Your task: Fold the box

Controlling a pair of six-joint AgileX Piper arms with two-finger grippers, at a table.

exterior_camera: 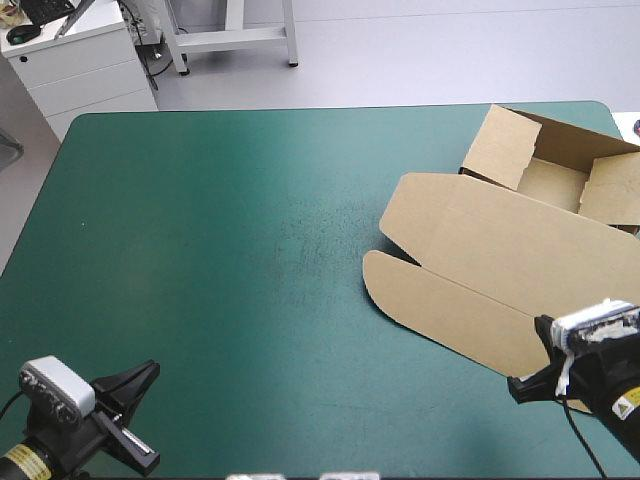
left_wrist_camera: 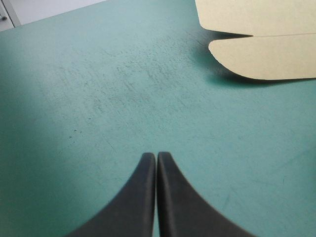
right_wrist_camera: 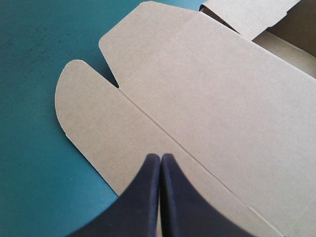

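Toward the right side of the high view, the box (exterior_camera: 500, 250) lies on the teal-green cover (exterior_camera: 220, 250) as an open tray with its lid spread flat. The tray (exterior_camera: 552, 182) sits in the upper right of the frame, close to the table's far edge and right edge, with its brown walls raised. The lid (exterior_camera: 490, 235) stretches from it toward the middle and lower right of the frame. Its outer strip ends in a rounded flap (exterior_camera: 400, 285), the part of the box that reaches farthest toward the table's centre.

At the lower right corner of that view the right arm comes in low, its wrist angled toward the frame's left. The right gripper (exterior_camera: 520, 388) is at the near edge of the lid's outer strip. From its own camera, the right gripper (right_wrist_camera: 160, 158) has its black fingers pressed together in one pointed arch above the brown board, just beside the crease between the strip and the lid's main panel. The tips do not touch the board.

At the lower left corner the left arm sits low over the bare cover, and the left gripper (exterior_camera: 148, 372) points toward the frame's upper right. Its wrist view shows the left gripper (left_wrist_camera: 156, 156) with fingers likewise together, clamped on nothing, and the flap (left_wrist_camera: 266, 57) well ahead of it.
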